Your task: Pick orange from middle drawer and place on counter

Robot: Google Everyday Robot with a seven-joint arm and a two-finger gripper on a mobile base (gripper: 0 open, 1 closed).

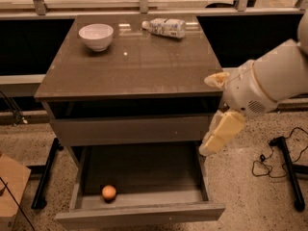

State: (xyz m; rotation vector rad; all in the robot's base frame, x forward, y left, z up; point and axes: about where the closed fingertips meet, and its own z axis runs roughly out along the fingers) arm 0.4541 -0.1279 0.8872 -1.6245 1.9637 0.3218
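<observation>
Nothing done yet: orange (109, 192) lies near-left in the open drawer (149, 170). Gripper (215, 139) hangs beside the drawer's right wall; it is open. Grasp and transfer to counter (144, 66) remain.

Orange (109, 192) front-left in open middle drawer (139, 214), glossy counter (134, 66) above, hand (211, 143) apparently beside drawer

White arm (284, 73): smooth, rounded cylindrical shell with a thin dark seam ring. Wrist housing (245, 97): white, bulbous, with a small perforated patch, possibly a vent. Pale yellow hand (215, 137): blocky, tapering, located just right of the counter (130, 66), below its edge.
</observation>
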